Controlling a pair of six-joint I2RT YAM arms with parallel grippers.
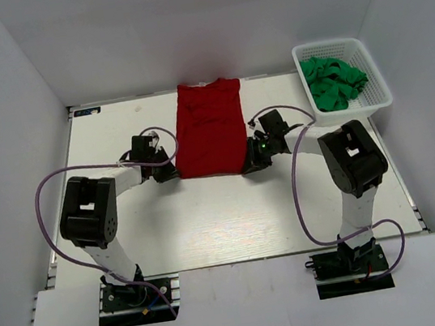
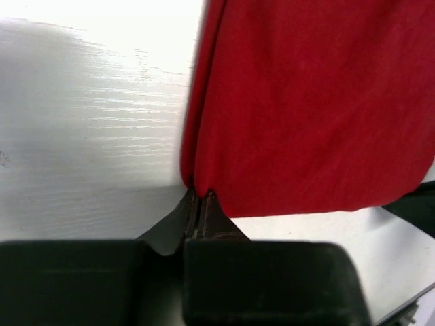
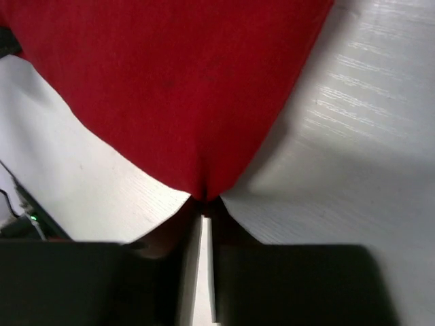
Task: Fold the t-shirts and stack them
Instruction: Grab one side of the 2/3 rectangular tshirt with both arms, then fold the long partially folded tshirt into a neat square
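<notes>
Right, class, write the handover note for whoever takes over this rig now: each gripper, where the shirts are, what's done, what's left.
Left gripper: shut on the red t-shirt at its near left corner.
Right gripper: shut on its near right corner.
Red t-shirt lies flat on the table, narrowed, no sleeves showing; green t-shirts bunched in the basket.
Done: apparently the side folds.
Left: fold hem towards collar, then fold and stack the green ones.

Bright, even light fell from overhead. Glare bleached the white painted wooden bench (image 2: 102, 20) ahead and left of the left hand (image 2: 199, 198). The deep red cloth t-shirt (image 3: 177, 81) cast soft grey shadow ahead and right of the right hand (image 3: 206, 209), itself blurred.
</notes>
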